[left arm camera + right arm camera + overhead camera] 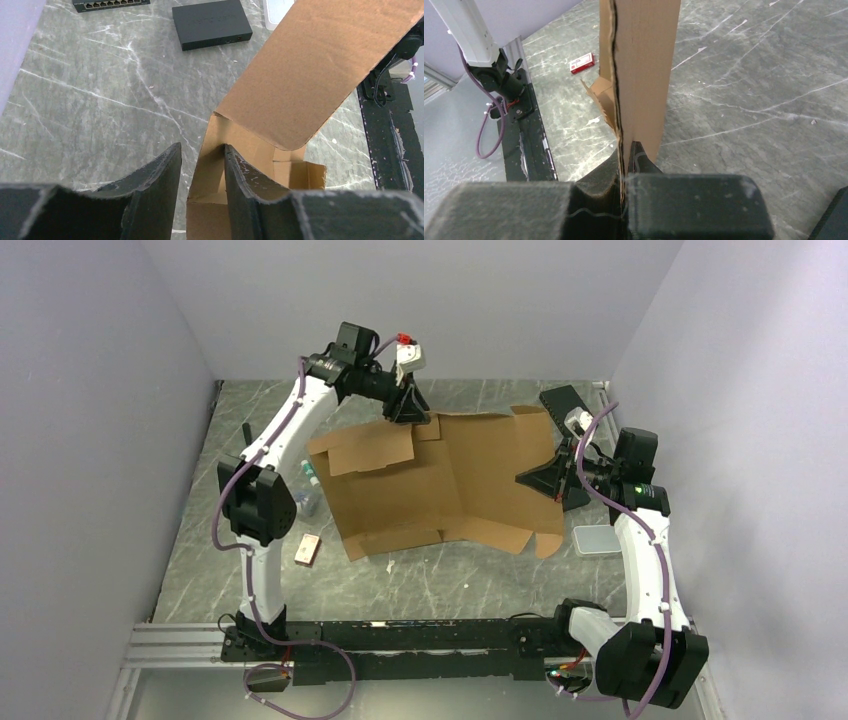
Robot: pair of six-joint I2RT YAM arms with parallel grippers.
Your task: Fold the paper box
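While the box (440, 475) is being held spread out above the middle of the table (400, 585) in the top view, its long axis is running left to right and the two arms are working at different edges. The left gripper (408, 408) is hanging over the far edge at a lifted flap, and the right gripper (543, 480) is meeting the right-hand end. Walls are closing in on three sides, a tray (597, 539) is sitting just beside the right arm, and a small packet (307, 549) is lying near the box's near-left corner. From the left wrist, the fingers (157, 180) are standing apart and straddling an upright cardboard wall; the wall is leaning against the right finger, with a gap showing at the left one, so nothing is being clamped. A broad flap is rising up and to the right, and a black slab (211, 22) is resting well apart on bare marble. From the right wrist, the fingers (641, 160) are pressing together on a panel seen edge-on, which is running straight away from them. The next fold is probably depending on the left arm, the farther one, closing on that wall.
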